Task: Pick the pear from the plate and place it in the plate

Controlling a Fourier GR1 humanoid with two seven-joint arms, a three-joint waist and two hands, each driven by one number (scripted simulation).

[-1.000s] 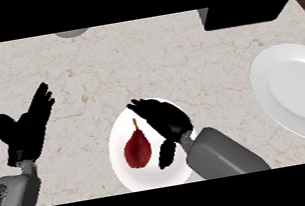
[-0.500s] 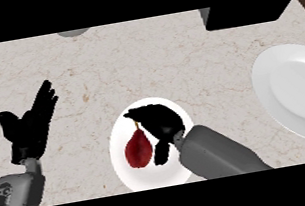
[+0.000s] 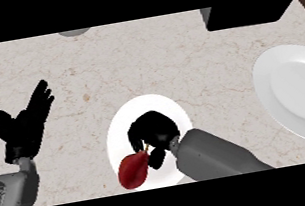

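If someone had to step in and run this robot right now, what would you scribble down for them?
Right hand: over the small plate, fingers curled down at the top of the pear; whether it has a real hold is hard to tell.
Left hand: open, resting at the left of the counter.
Pear: on the small plate, at its near edge.
Large plate: at the right, holding nothing.
Done: the reach to the pear.
Left: lift it, carry it right, set it on the large plate.
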